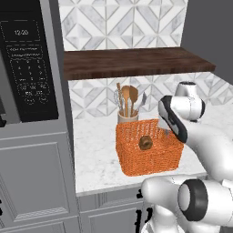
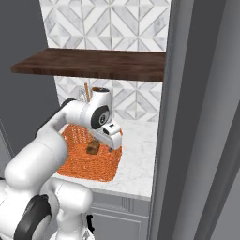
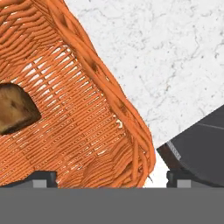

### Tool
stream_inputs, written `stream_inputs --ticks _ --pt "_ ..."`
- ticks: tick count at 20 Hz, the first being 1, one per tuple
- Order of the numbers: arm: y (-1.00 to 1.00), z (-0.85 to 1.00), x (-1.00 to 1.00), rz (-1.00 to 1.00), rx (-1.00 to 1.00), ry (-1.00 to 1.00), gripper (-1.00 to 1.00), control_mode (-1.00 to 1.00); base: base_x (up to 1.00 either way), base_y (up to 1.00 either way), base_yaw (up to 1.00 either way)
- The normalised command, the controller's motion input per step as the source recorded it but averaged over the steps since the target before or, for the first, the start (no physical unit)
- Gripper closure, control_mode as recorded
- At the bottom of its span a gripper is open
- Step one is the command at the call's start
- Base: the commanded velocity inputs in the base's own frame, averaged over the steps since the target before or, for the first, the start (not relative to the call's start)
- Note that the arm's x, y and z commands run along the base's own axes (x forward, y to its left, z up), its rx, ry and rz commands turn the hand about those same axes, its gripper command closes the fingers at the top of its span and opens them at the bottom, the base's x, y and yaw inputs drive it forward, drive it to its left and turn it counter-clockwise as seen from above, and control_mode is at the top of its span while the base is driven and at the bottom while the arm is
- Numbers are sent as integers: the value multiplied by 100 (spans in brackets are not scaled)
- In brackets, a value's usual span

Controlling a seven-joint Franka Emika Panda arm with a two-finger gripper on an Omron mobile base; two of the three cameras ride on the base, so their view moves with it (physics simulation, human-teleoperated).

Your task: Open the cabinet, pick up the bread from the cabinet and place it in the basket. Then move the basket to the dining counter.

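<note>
Half of the bread (image 3: pixel 15 108) is cut off in our hand view, inside the basket (image 1: pixel 148 157) lying lengthwise along the counter's (image 1: pixel 95 159) front edge, gripper (image 3: pixel 111 177) open astride its rim.

Bright orange woven basket (image 1: pixel 148 154) at centre, golden-brown bread (image 1: pixel 145 143) with darker crust inside it, white grey-veined marble worktop (image 1: pixel 98 154), grey-and-white geometric tile backsplash (image 1: pixel 118 20) at top, dark brown wooden shelf (image 1: pixel 132 61), black microwave (image 1: pixel 27 59) upper left, grey cabinets (image 1: pixel 34 182) lower left.
</note>
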Motion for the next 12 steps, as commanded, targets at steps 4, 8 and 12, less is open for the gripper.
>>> stream_inputs --ticks 4,8,12 --pt "-37 3 -12 -6 11 4 -100 -100 0 0 0" --pt "-4 -3 -59 -4 0 0 -100 -100 0 0 0" --pt "4 -9 -64 0 0 0 -100 -100 0 0 0"
